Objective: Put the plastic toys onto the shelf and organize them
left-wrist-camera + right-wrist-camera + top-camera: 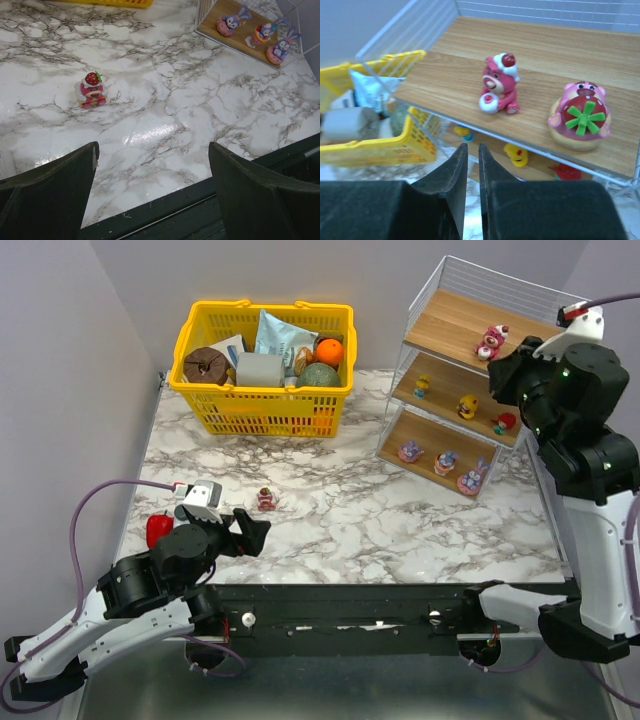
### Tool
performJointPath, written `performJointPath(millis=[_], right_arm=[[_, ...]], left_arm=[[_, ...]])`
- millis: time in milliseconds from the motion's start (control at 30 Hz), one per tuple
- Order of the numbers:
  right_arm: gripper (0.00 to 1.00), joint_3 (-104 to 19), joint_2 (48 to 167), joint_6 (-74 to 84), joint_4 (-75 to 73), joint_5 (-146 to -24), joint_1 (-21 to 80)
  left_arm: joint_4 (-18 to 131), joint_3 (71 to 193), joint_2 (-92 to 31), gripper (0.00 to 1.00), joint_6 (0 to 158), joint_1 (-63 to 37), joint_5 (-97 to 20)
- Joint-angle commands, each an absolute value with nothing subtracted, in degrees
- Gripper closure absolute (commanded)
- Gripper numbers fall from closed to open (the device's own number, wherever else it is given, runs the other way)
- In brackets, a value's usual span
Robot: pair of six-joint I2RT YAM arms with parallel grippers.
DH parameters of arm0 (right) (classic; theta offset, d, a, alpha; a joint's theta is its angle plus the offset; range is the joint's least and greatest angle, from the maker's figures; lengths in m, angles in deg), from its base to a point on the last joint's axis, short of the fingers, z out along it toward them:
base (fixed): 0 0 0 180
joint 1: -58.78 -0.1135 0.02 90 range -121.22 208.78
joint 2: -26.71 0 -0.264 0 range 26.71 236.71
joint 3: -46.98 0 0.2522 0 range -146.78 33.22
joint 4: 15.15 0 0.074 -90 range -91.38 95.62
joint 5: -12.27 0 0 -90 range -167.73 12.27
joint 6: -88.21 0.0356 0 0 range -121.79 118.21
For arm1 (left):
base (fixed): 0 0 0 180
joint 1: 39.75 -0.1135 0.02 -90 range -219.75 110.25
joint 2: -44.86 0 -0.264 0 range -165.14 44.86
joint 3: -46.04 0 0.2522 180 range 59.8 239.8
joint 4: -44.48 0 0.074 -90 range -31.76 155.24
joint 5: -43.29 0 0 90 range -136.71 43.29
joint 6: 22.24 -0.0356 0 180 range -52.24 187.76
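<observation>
The shelf (450, 320) stands at the back right. Its top board (535, 45) holds a pink bear (499, 85) and a pink strawberry-cake bear (580, 115). The middle tier holds two yellow ducks (423, 386) (467, 406) and a red toy (505, 423). The bottom tier holds three purple bunny toys (229, 23). One pink bear toy (266, 499) stands alone on the marble table, also in the left wrist view (91, 90). My left gripper (154, 150) is open and empty, near the table's front edge, short of that toy. My right gripper (472, 147) is shut and empty, just in front of the top tier.
A yellow basket (205, 400) with packets, a roll and round fruit stands at the back left. A plain red pepper-like object (158, 529) lies at the left edge beside my left arm. The black base rail (340, 605) runs along the near edge.
</observation>
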State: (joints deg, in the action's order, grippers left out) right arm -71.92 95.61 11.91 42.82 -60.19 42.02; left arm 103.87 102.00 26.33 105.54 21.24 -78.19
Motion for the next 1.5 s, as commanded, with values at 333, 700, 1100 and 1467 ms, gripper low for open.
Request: performJointPath(millis=[333,700,1100,1467], right_arm=[[0.51,-51.37,88.93,10.97,29.92,-79.06,26.02],[0.15,-27.25,106.14,11.92,-5.22,-67.56,-0.44],[0.0,-42.0,140.41,26.16,-10.0,-55.93,-8.63],[0.02,-55.81,152.82,30.21,-1.56,-45.39,-8.72]], left_arm=[[104.47,101.73,26.84,0.01,106.08,21.6,-80.19],[105.52,102.08,27.1,0.01,107.22,21.6,-82.39],[110.27,103.92,29.56,0.01,112.41,21.6,-90.12],[109.66,103.48,30.18,0.01,111.71,21.6,-89.6]])
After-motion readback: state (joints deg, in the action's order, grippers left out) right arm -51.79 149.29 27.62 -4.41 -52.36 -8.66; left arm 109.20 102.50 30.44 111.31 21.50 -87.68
